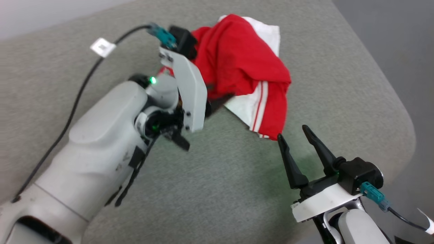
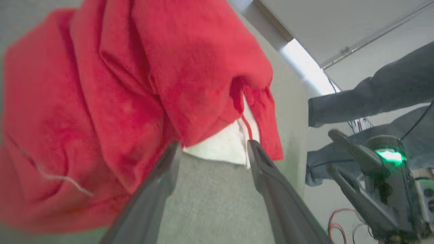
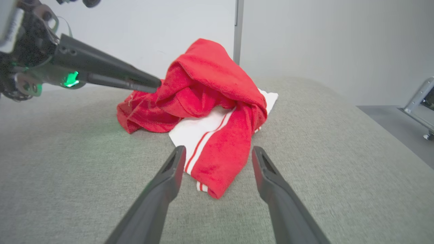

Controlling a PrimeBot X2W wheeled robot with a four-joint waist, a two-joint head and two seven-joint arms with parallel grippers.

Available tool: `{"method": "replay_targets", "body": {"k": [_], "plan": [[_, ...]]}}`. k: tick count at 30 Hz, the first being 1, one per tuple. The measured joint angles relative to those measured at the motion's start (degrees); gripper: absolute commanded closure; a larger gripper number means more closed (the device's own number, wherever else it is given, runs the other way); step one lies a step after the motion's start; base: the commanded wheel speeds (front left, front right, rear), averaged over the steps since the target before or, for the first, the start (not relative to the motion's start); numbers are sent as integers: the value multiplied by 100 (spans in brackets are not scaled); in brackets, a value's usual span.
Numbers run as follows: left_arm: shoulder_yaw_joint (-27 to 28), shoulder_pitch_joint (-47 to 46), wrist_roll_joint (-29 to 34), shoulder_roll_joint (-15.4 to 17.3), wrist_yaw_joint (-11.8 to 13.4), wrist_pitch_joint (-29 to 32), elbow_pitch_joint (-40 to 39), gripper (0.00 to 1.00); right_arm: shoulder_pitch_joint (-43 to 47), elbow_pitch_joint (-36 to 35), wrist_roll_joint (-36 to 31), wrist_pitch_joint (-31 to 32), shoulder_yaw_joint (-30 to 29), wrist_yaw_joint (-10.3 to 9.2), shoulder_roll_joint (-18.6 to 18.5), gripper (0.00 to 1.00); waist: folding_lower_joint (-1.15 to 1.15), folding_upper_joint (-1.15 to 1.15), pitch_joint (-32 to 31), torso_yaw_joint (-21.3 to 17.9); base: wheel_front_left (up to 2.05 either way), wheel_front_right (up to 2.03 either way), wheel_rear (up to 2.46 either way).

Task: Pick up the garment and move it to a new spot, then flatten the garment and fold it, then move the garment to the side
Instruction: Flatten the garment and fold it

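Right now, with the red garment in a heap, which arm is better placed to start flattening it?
Probably the right. The right end effector, open, points at a loose striped corner of the garment, easy to pull. The left end effector, also open, sits against the bunched side.

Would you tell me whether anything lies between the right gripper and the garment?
Nothing visible does: only bare grey cushion separates the right gripper, its fingers open, from the garment's near hem. The left gripper sits at the heap's left side, off that path.
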Motion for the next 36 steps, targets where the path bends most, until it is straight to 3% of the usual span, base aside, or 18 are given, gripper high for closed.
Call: {"method": "replay_targets", "body": {"k": [4, 7, 19, 27, 36], "plan": [[-175, 161, -341, 174, 0, 565, -347, 0, -10, -12, -111, 57, -57, 0, 1, 0, 0, 0, -88, 202, 0, 0, 0], [-176, 225, -455, 175, 20, 666, -454, 0, -19, -54, -125, 82, -46, 0, 0, 0, 0, 0, -137, 298, 0, 0, 0], [-190, 264, -269, -3, 267, 380, -102, 0, -68, -57, 126, 20, 43, 0, 0, 0, 0, 0, 76, -63, 0, 0, 0], [-134, 138, -243, -87, 252, 215, 256, 0, -70, 30, 208, -20, 122, 0, -2, 0, 0, 0, 199, -359, 0, 0, 0], [-325, 83, -12, -107, 155, 110, 552, 0, -80, 52, 229, -37, 125, 0, -2, 0, 0, 0, 265, -395, 0, 0, 0]]}}
